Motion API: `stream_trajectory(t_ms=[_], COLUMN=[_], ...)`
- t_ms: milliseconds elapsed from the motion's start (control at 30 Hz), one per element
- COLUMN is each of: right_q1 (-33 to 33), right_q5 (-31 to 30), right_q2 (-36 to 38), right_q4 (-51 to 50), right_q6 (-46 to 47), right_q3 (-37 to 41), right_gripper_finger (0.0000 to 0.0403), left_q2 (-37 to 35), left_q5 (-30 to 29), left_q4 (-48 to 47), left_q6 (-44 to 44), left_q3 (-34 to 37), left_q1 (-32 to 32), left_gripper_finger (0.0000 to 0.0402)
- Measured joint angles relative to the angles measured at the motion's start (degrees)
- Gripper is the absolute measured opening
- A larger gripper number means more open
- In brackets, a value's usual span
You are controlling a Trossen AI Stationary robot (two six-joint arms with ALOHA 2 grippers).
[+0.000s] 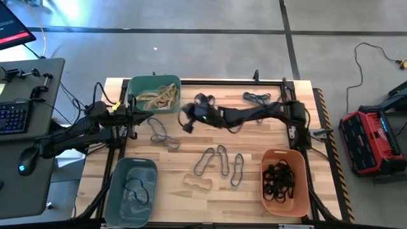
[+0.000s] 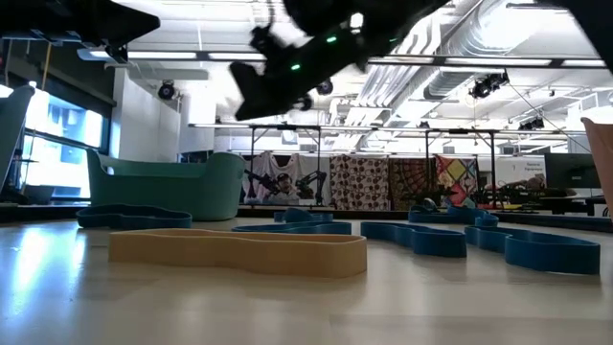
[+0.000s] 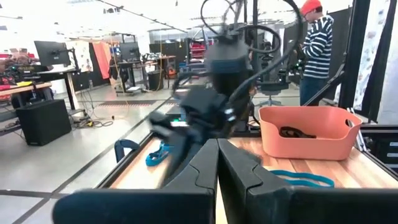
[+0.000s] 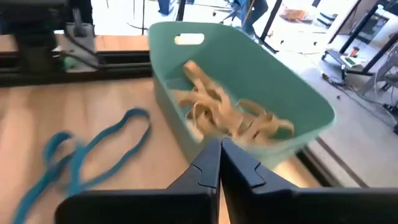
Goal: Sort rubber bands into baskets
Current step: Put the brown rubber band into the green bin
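High view: we see right gripper [image 1: 188,121] closed, empty, beside teal plastic basket [image 1: 135,84]; left gripper [image 3: 217,163] closed, empty too. Ahead, tan rubber bands [image 4: 227,115] look light and floppy; we'd pinch one strand.

Wood table [image 1: 254,194]: teal basket [image 1: 153,83] upper left, grey-blue basket [image 1: 116,191] lower left, orange basket [image 1: 304,191] lower right, loose bands [image 1: 219,159] centre.

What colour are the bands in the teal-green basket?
Tan, all of them. The bands in the teal-green basket show best in the right wrist view.

High view looks straight down; low view level at tabletop; both share the tan band [image 1: 198,183].
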State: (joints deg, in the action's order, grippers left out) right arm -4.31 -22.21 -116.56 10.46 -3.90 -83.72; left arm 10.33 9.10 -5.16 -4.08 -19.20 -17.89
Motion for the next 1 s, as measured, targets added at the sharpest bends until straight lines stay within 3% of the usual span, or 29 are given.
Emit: stream_trajectory(t_ms=[200,400,700,1000], right_q1=[5.64,12.62,22.28,26.03], right_q5=[-2.78,-2.34,8.81,21.99], right_q2=[7.75,9.32,9.36,7.55], right_q4=[-0.15,-8.22,-26.72,-31.52], right_q6=[3.95,7.35,18.37,32.86], right_q3=[10.31,10.04,4.50,4.37], right_gripper_finger=[0.0000,0.0000,0.0000,0.0000], left_q2=[0.00,0.01,0.02,0.01], left_q5=[0.00,-0.03,-0.04,-0.04], left_q4=[0.00,-0.06,-0.06,0.43], left_q6=[0.00,0.42,0.55,-0.13], left_q3=[0.00,0.00,0.00,0.00], left_q1=[0.00,0.00,0.00,0.00], left_gripper_finger=[0.0000,0.0000,0.0000,0.0000])
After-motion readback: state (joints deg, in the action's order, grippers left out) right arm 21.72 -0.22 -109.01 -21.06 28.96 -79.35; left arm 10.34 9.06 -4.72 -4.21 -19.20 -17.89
